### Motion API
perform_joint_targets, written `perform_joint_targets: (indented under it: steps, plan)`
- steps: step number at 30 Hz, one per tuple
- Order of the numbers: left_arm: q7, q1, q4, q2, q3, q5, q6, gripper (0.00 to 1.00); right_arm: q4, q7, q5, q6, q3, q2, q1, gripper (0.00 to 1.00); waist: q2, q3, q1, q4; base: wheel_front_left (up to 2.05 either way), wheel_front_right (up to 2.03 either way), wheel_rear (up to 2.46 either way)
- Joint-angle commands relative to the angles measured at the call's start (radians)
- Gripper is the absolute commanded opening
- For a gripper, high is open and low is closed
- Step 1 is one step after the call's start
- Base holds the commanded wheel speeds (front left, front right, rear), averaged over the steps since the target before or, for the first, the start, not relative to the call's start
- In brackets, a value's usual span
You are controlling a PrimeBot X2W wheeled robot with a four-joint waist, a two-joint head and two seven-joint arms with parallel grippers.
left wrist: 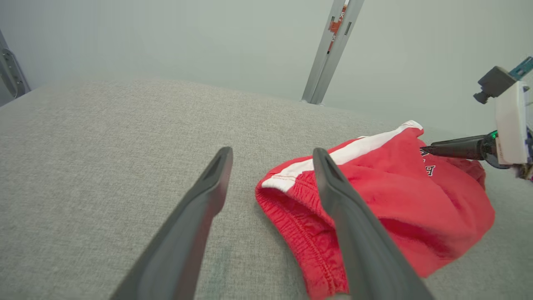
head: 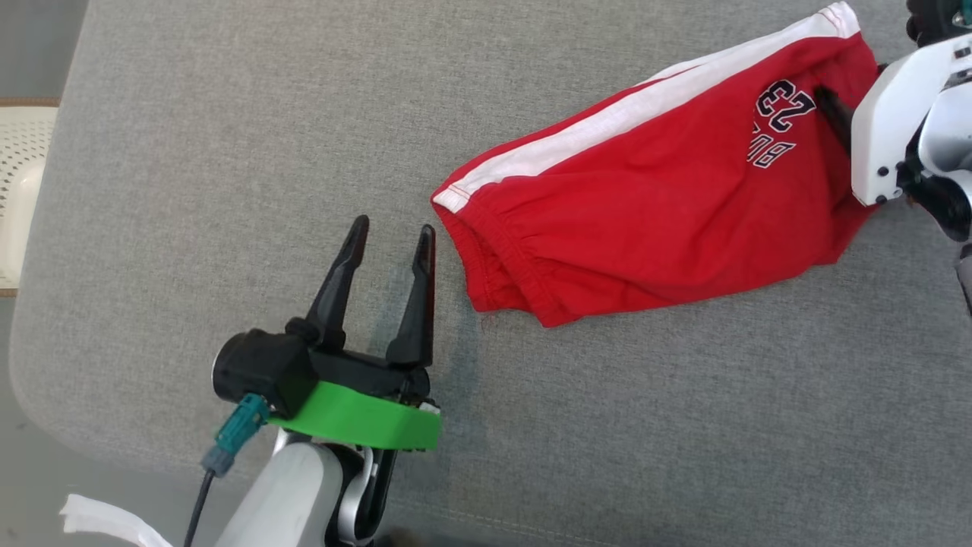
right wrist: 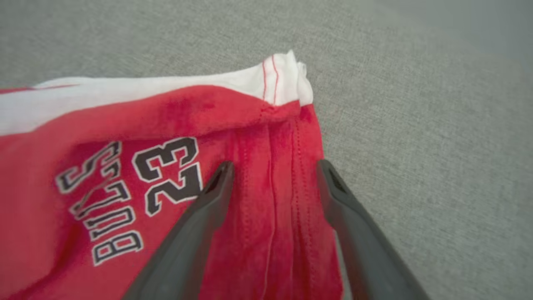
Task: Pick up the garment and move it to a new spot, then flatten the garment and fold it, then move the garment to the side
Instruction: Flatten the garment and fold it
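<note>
The garment [head: 645, 197] is a pair of red shorts with a white side stripe and a "BULLS 23" print. It lies folded lengthwise on the grey fabric surface [head: 228, 152], right of centre in the head view. My left gripper [head: 394, 225] stands open just left of the elastic waistband end [left wrist: 291, 208], apart from the cloth, with nothing between its fingers. My right gripper [right wrist: 275, 163] is open above the hem end of the garment [right wrist: 125, 146], its jaws spread over the red seam beside the print. One of its fingers [head: 831, 114] pokes over the cloth.
The grey surface's rounded edge runs down the left side, with a white perforated object [head: 23, 175] beyond it. A white strip on my left arm sticks out at the bottom left. A metal post [left wrist: 333, 50] rises behind the far edge.
</note>
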Motion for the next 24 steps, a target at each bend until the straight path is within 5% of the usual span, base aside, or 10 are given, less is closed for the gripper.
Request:
perform_joint_targets:
  steps: [1, 13, 14, 15, 24]
  plan:
    - [-0.002, 0.020, -0.016, -0.013, 0.018, 0.041, -0.018, 1.00, 0.015, 0.010, -0.037, 0.000, -0.012, 0.000, 0.017, 1.00, 0.0000, 0.009, 0.0000, 0.017, 0.00, 0.00, 0.00]
    - [-0.003, 0.141, -0.043, -0.080, 0.126, 0.187, -0.135, 1.00, 0.103, 0.060, -0.067, -0.001, -0.151, 0.065, 0.117, 1.00, 0.0000, -0.026, 0.0000, 0.041, 0.00, 0.00, 0.00]
    - [-0.003, 0.145, -0.043, -0.082, 0.131, 0.190, -0.142, 1.00, 0.104, 0.056, -0.059, -0.001, -0.159, 0.075, 0.121, 0.28, 0.0000, -0.029, 0.0000, 0.042, 0.00, 0.00, 0.00]
    - [-0.003, 0.149, -0.041, -0.083, 0.138, 0.193, -0.147, 1.00, 0.109, 0.055, -0.043, -0.001, -0.170, 0.091, 0.126, 0.00, 0.0000, -0.033, 0.0000, 0.042, 0.00, 0.00, 0.00]
    - [-0.003, 0.205, -0.027, -0.086, 0.177, 0.220, -0.165, 1.00, 0.124, -0.058, 0.069, -0.001, -0.339, 0.179, 0.134, 0.00, 0.0000, -0.106, 0.0000, -0.012, 0.00, 0.00, 0.00]
